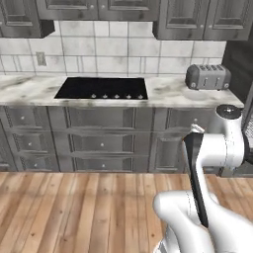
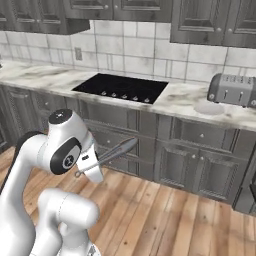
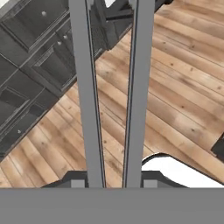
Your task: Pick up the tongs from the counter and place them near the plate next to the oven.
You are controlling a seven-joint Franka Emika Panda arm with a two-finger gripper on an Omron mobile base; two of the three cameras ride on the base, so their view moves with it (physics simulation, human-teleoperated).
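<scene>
- Grey metal tongs [image 3: 111, 87] run up the hand view as two long arms, pinched at their lower end by the gripper [image 3: 112, 181]; in the right base view they jut from the hand, above the wooden floor [image 2: 165, 210].
- Plate [image 2: 209, 107], pale and round, lies on the marbled counter [image 2: 180, 100] just in front of the chrome toaster [image 2: 234, 90], right of the black cooktop [image 2: 122, 87].
- Judgement: carry step; lift the tongs well above the counter edge, swing right, and lower them flat beside the plate, not on it.

Chrome toaster [image 1: 208, 76] right of black cooktop [image 1: 103, 88]; wall outlet [image 1: 41, 59] on tiles; wood floor [image 1: 74, 207].
</scene>
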